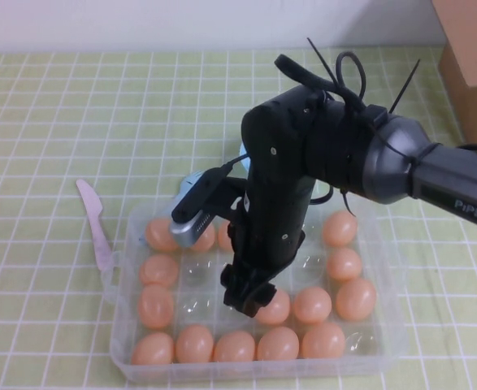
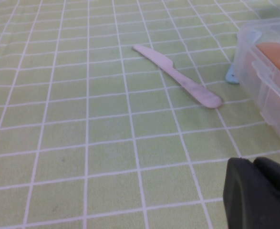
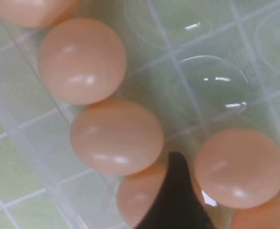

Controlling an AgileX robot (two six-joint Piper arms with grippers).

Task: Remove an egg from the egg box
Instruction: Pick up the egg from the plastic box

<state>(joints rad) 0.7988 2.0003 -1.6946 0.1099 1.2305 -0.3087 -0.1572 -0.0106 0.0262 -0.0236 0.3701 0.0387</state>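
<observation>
Egg box [image 1: 388, 337]; right pincer [image 1: 250, 301] inside; left pincer [image 2: 256, 193] parked

The right arm [image 1: 433, 175] reads "PiPER".

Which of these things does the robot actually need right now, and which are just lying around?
Needed: egg box; egg under the right gripper, lowered into the box.

Lying about: pale plastic knife; light-blue plastic fork; cardboard box; left gripper, parked over the tablecloth.

Knife on the checked cloth, egg box at the frame's edge

A pale knife [image 2: 178, 76] lies flat on the green cloth [image 2: 82, 119], near the clear egg box [image 2: 268, 90]; the left gripper [image 2: 256, 195] shows dark in 1 corner.
</observation>
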